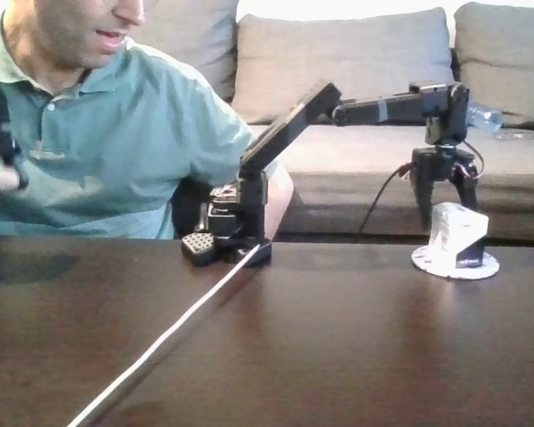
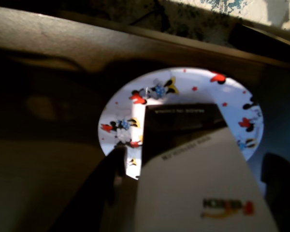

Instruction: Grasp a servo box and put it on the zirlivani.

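on the right of the dark table (image 1: 320, 356) in the fixed view, the servo box (image 1: 458, 234) stands on the zirlivani (image 1: 425, 261), a flat round white disc lying near the table's far edge; the box is white above and black lower down, and sits tilted a little, covering the middle of the disc; the hand (image 1: 445, 216) hangs point-down just above and behind the box, its dark fingers spread to either side and apart from the cardboard, so it is open and grips nothing; the arm's base (image 1: 236, 233) stands at the table's far edge, well apart from the disc, with a white cable (image 1: 173, 331) running from it toward the near edge; a person in a pale green polo shirt (image 1: 107, 142) sits behind the table on the left, in front of a grey sofa (image 1: 356, 62); in the wrist view the servo box (image 2: 198, 179) lies over the lower middle of the zirlivani (image 2: 183, 82) (its rim carries small red, blue and yellow cartoon figures), and dark fingers (image 2: 94, 193) flank the box without touching it.
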Motion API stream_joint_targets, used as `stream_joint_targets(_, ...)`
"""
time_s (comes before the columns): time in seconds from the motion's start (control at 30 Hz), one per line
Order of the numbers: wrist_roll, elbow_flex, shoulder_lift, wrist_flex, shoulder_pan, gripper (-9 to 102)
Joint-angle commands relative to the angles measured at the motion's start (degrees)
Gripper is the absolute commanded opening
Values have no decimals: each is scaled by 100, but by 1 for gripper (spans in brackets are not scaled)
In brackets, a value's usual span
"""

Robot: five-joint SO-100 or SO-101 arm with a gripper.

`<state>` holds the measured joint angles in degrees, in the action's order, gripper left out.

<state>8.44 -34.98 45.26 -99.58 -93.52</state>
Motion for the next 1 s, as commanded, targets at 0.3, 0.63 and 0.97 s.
stream_joint_targets(0.3, 185, 255, 1301, -422, 88, 35)
stream_joint_targets(0.63, 149, -1582, 3278, -422, 308, 31)
stream_joint_targets(0.97, -510, -2988, 5036, -360, 3911, 0)
